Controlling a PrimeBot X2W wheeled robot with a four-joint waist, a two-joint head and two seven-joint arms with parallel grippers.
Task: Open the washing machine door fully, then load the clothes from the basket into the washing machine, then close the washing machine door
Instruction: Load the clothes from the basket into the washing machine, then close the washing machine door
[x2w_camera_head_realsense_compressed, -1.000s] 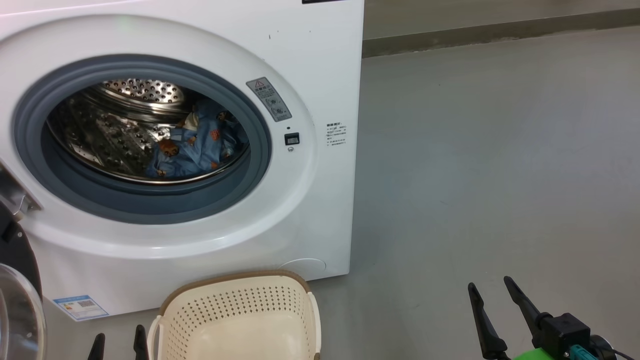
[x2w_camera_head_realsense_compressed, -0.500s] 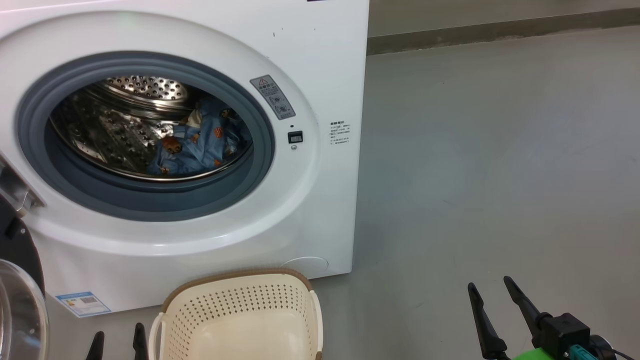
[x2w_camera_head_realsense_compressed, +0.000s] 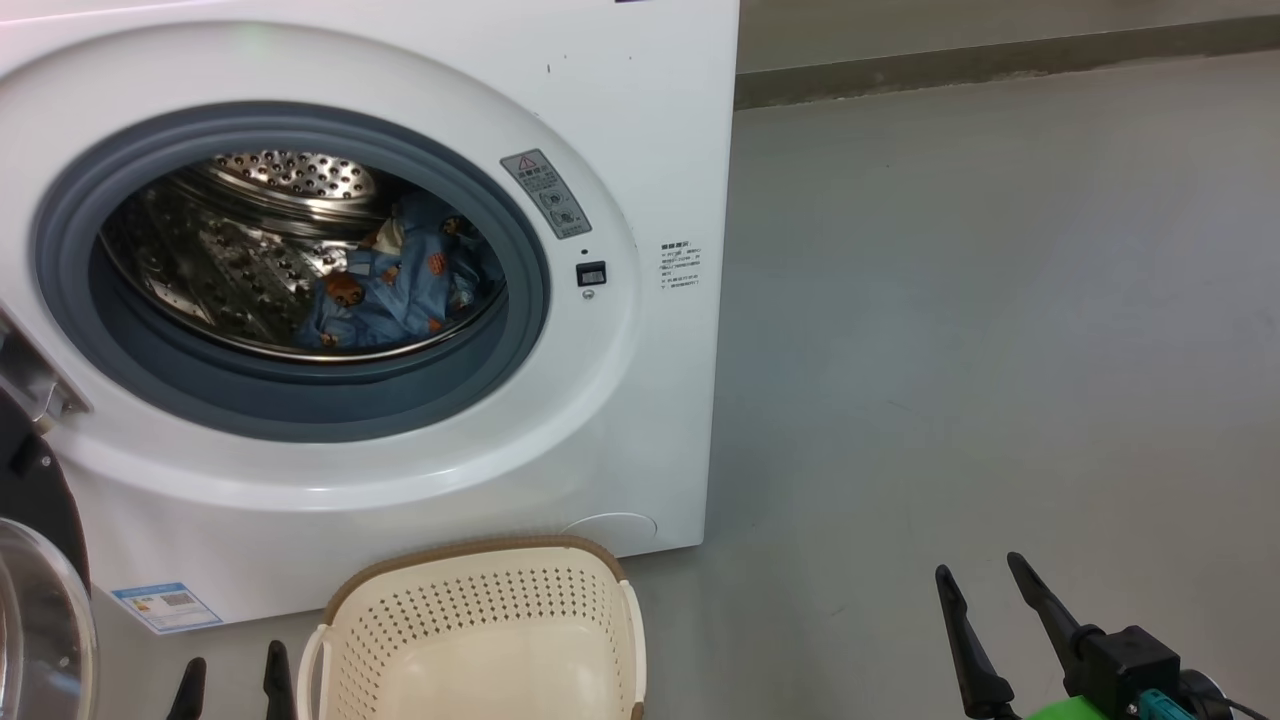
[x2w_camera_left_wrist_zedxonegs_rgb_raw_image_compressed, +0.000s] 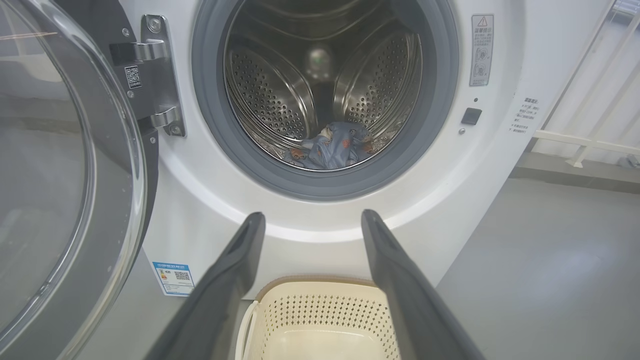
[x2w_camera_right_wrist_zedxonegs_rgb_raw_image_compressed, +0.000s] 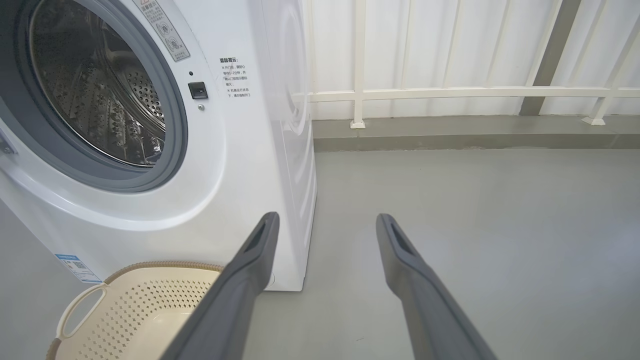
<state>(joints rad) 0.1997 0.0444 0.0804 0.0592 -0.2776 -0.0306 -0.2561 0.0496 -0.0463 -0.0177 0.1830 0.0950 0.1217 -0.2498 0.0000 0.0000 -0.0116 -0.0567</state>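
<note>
The white washing machine (x2w_camera_head_realsense_compressed: 620, 130) stands with its door (x2w_camera_left_wrist_zedxonegs_rgb_raw_image_compressed: 65, 165) swung wide to the left, the clear glass bowl and black rim facing me. Blue printed clothes (x2w_camera_head_realsense_compressed: 395, 285) lie inside the steel drum, also low in the drum as the clothes (x2w_camera_left_wrist_zedxonegs_rgb_raw_image_compressed: 332, 150) in the left wrist view. The cream basket (x2w_camera_head_realsense_compressed: 480, 640) sits on the floor before the machine with nothing showing inside it. My left gripper (x2w_camera_head_realsense_compressed: 232, 675) is open just left of the basket, holding nothing. My right gripper (x2w_camera_head_realsense_compressed: 985, 580) is open over bare floor to the right.
Grey floor (x2w_camera_head_realsense_compressed: 950, 300) stretches to the right of the machine. A white railing (x2w_camera_right_wrist_zedxonegs_rgb_raw_image_compressed: 450, 92) and a low kerb run along the back. The open door's edge (x2w_camera_head_realsense_compressed: 40, 620) stands close to my left gripper.
The picture shifted a little to the right early on, a move of the camera. Both grippers stay open where they were.
</note>
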